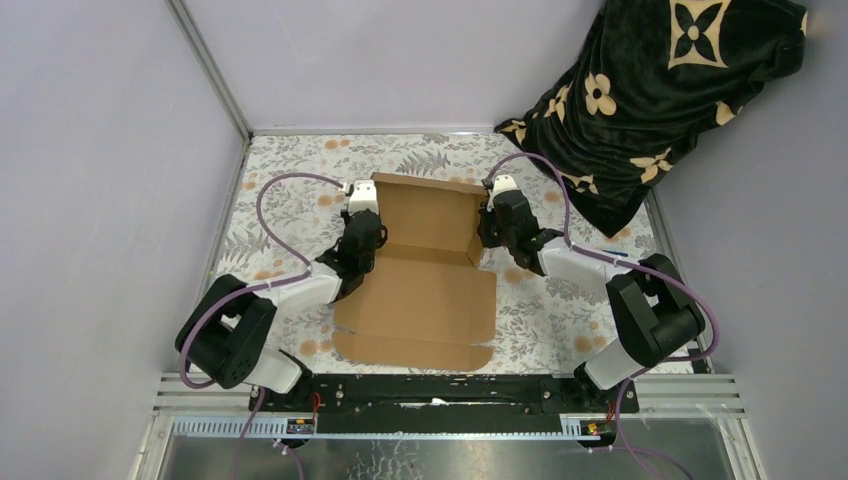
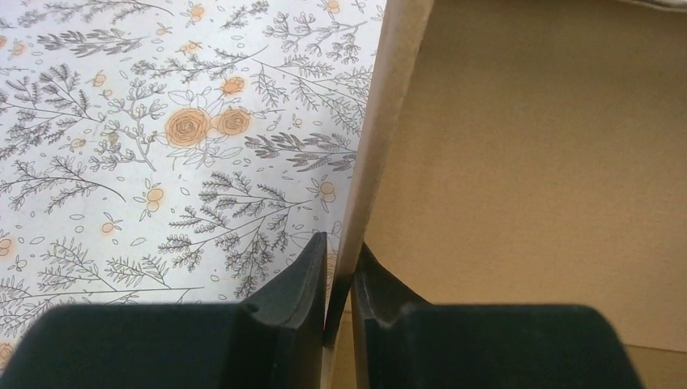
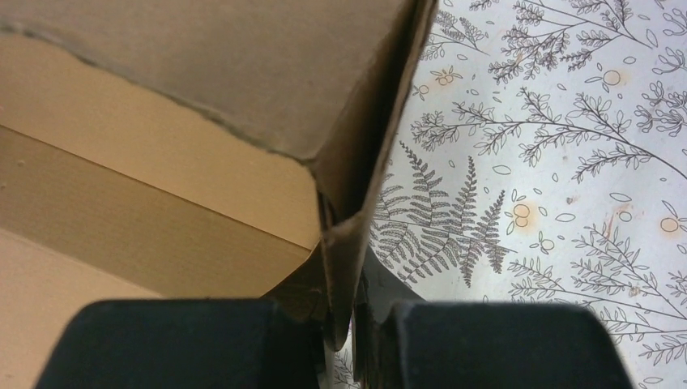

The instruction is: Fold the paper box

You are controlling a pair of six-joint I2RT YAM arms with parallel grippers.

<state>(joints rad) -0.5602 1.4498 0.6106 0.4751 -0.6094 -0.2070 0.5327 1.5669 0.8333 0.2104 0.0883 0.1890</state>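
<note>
Left arm [image 1: 300, 288] and right arm [image 1: 575, 262] forward, jaws nearly together.

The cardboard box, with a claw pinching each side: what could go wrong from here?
The left gripper and right gripper each pinch only the thin edge of a raised wall of the paper box; a wall might slip free and flop down. The cardboard at the right pinch looks bent, so a harder pull could crease or tear it. If the arms pull unevenly, the box may slide on the tablecloth.
</note>
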